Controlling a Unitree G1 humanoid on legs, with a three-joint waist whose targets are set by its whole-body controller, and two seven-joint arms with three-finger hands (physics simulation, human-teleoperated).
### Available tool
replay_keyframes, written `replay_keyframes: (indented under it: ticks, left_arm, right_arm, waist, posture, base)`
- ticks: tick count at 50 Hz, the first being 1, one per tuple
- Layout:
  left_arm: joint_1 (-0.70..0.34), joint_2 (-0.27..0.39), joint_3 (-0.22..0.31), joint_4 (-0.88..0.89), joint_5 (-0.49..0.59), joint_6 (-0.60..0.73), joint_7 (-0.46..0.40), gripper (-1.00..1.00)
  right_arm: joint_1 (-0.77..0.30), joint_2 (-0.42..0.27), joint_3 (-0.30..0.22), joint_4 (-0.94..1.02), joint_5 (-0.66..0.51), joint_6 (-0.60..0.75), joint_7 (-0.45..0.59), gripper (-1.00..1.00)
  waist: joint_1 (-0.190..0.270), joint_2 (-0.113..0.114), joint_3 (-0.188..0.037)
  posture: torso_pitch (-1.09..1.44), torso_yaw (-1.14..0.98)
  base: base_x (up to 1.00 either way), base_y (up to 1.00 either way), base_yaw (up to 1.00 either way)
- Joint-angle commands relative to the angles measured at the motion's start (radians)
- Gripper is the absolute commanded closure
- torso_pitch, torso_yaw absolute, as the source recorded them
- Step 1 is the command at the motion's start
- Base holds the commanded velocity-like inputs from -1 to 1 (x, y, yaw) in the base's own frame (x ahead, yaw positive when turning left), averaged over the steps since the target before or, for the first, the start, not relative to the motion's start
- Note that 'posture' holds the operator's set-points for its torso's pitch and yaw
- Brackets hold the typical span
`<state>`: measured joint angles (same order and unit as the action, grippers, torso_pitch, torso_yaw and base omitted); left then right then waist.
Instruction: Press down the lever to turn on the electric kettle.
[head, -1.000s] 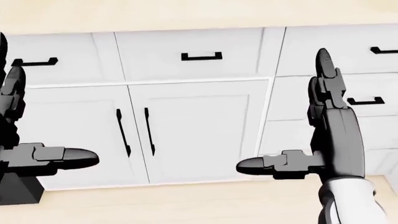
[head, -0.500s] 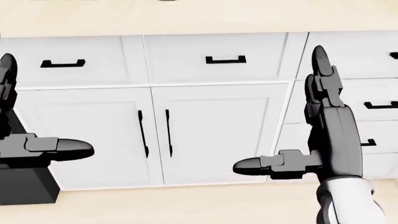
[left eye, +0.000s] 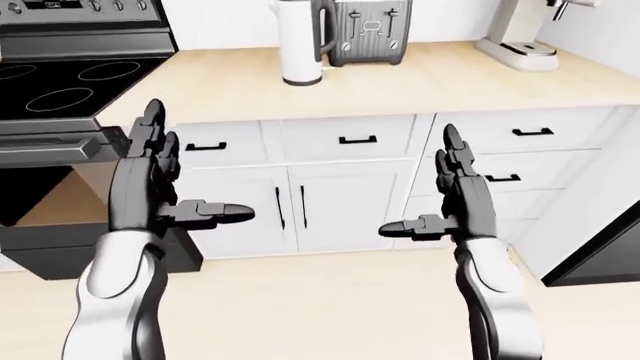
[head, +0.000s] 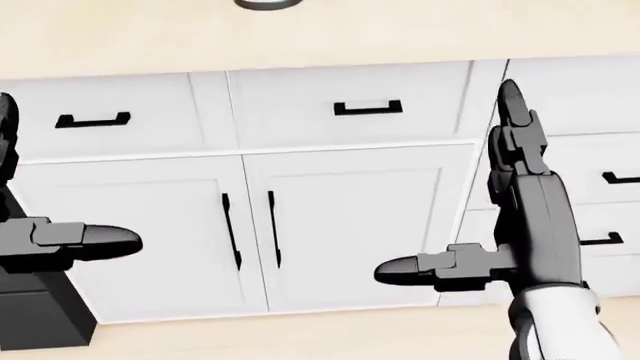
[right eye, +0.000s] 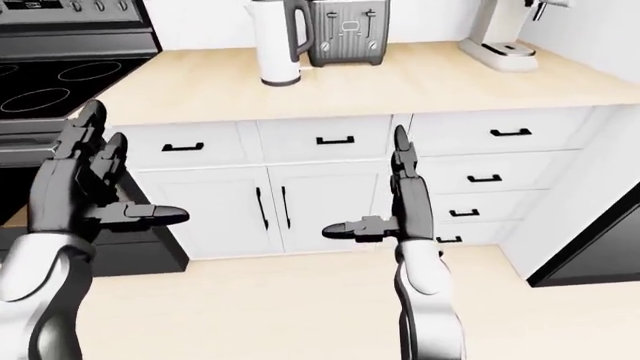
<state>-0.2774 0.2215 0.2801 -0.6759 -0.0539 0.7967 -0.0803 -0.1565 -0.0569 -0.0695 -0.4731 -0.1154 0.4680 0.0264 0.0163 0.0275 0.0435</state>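
Observation:
The white electric kettle (left eye: 300, 43) with a dark handle stands on the wooden counter (left eye: 400, 82) at the top of the left-eye view; its lever does not show clearly. My left hand (left eye: 160, 180) is open, fingers up, thumb out, well below and left of the kettle. My right hand (left eye: 455, 195) is open the same way, below and right of it. Both hang in the air before the white cabinets, touching nothing. The head view shows only the kettle's base (head: 267, 4) at its top edge.
A grey toaster (left eye: 368, 31) stands right of the kettle, a coffee machine (left eye: 520, 34) further right. A black stove (left eye: 60, 82) with its oven door (left eye: 60, 240) closed is at the left. White cabinet doors (head: 250, 232) and drawers fill the head view. A dark appliance (left eye: 610, 247) stands at the right.
The whole head view has shifted: the cabinets slid right and down as the camera moved. The kettle's base now shows at the top edge. Both hands stay open.

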Motion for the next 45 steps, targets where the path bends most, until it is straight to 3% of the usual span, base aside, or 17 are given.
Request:
replay_keyframes:
  ticks: [1,6,7,9,14,17,19,20,22,28,30,32,33,35,41,44,45]
  left_arm:
    - [-0.023,0.007,0.001,-0.029,-0.006,-0.033,-0.002,-1.00]
    - [-0.020,0.008,0.003,-0.031,-0.008,-0.035,-0.001,-1.00]
    - [-0.020,0.008,0.003,-0.032,-0.009,-0.034,-0.001,-1.00]
    - [-0.024,0.010,0.005,-0.033,-0.010,-0.030,-0.001,-1.00]
    - [-0.032,0.016,0.004,-0.038,-0.008,-0.021,0.000,-1.00]
    - [-0.034,0.016,0.001,-0.035,-0.006,-0.023,0.000,-1.00]
    - [-0.037,0.018,0.003,-0.036,-0.007,-0.020,0.000,-1.00]
    - [-0.038,0.018,0.005,-0.038,-0.007,-0.017,-0.001,-1.00]
    - [-0.037,0.018,0.005,-0.038,-0.008,-0.018,0.000,-1.00]
    - [-0.033,0.015,0.001,-0.041,-0.006,-0.019,0.001,-1.00]
    - [-0.034,0.016,0.004,-0.043,-0.007,-0.017,0.000,-1.00]
    - [-0.031,0.015,0.004,-0.042,-0.006,-0.020,-0.001,-1.00]
    - [-0.031,0.015,0.001,-0.042,-0.006,-0.021,-0.001,-1.00]
    - [-0.032,0.014,0.001,-0.041,-0.005,-0.020,-0.001,-1.00]
    - [-0.035,0.018,0.010,-0.044,-0.011,-0.013,-0.002,-1.00]
    - [-0.041,0.022,0.013,-0.045,-0.014,-0.008,-0.001,-1.00]
    - [-0.041,0.022,0.014,-0.046,-0.014,-0.007,0.000,-1.00]
  right_arm:
    - [-0.022,-0.007,-0.008,-0.035,-0.004,-0.036,-0.007,-1.00]
    - [-0.021,-0.008,-0.010,-0.029,-0.004,-0.044,-0.006,-1.00]
    - [-0.021,-0.008,-0.009,-0.029,-0.004,-0.044,-0.005,-1.00]
    - [-0.022,-0.009,-0.010,-0.030,-0.005,-0.043,-0.005,-1.00]
    - [-0.022,-0.007,-0.007,-0.041,0.001,-0.047,0.001,-1.00]
    - [-0.019,-0.006,-0.002,-0.042,-0.003,-0.048,0.003,-1.00]
    - [-0.019,-0.006,-0.001,-0.043,-0.005,-0.046,0.004,-1.00]
    - [-0.019,-0.006,-0.001,-0.046,-0.006,-0.043,0.005,-1.00]
    - [-0.019,-0.005,0.000,-0.047,-0.007,-0.041,0.005,-1.00]
    - [-0.019,-0.005,-0.003,-0.044,-0.007,-0.044,0.007,-1.00]
    - [-0.019,-0.005,-0.003,-0.045,-0.008,-0.043,0.007,-1.00]
    - [-0.019,-0.006,-0.006,-0.047,-0.006,-0.042,0.007,-1.00]
    - [-0.018,-0.006,-0.008,-0.048,-0.005,-0.041,0.007,-1.00]
    - [-0.017,-0.005,-0.007,-0.050,-0.004,-0.041,0.006,-1.00]
    - [-0.017,-0.004,-0.002,-0.053,-0.008,-0.036,0.006,-1.00]
    - [-0.021,-0.006,-0.005,-0.055,-0.007,-0.030,0.007,-1.00]
    - [-0.021,-0.006,-0.005,-0.056,-0.007,-0.030,0.008,-1.00]
  waist:
    - [-0.002,0.001,-0.007]
    - [0.000,-0.095,-0.025]
    - [-0.011,-0.057,-0.022]
    - [-0.014,-0.073,-0.018]
    - [-0.020,-0.029,-0.009]
    - [-0.030,0.024,-0.011]
    - [-0.035,0.067,-0.036]
    - [-0.019,0.049,-0.025]
    - [-0.016,0.053,-0.014]
    - [-0.002,-0.004,-0.015]
    - [0.003,-0.038,-0.018]
    - [0.002,-0.102,-0.038]
    - [-0.012,-0.056,-0.025]
    - [-0.014,-0.074,-0.018]
    - [-0.023,-0.020,-0.015]
    - [-0.030,0.046,-0.029]
    - [-0.031,0.078,-0.059]
  posture:
    - [0.00,0.00]
    - [0.00,0.00]
    - [0.00,0.00]
    - [0.00,0.00]
    - [0.00,0.00]
    - [0.00,0.00]
    - [0.00,0.00]
    - [0.00,0.00]
    - [0.00,0.00]
    - [0.00,0.00]
    - [0.00,0.00]
    - [0.00,0.00]
    - [0.00,0.00]
    - [0.00,0.00]
    - [0.00,0.00]
    - [0.00,0.00]
    - [0.00,0.00]
  base:
    - [0.26,0.00,0.00]
    - [0.26,0.00,0.00]
    - [0.26,0.00,0.00]
    - [0.26,0.00,0.00]
    - [0.26,0.00,0.00]
    - [0.26,0.00,0.00]
    - [0.26,0.00,0.00]
    - [0.26,0.00,0.00]
    - [0.26,0.00,0.00]
    - [0.26,0.00,0.00]
    - [0.27,0.00,0.00]
    - [0.26,0.00,0.00]
    - [0.27,0.00,0.00]
    - [0.26,0.00,0.00]
    - [0.21,0.00,0.00]
    - [0.18,0.00,0.00]
    - [0.18,0.00,0.00]
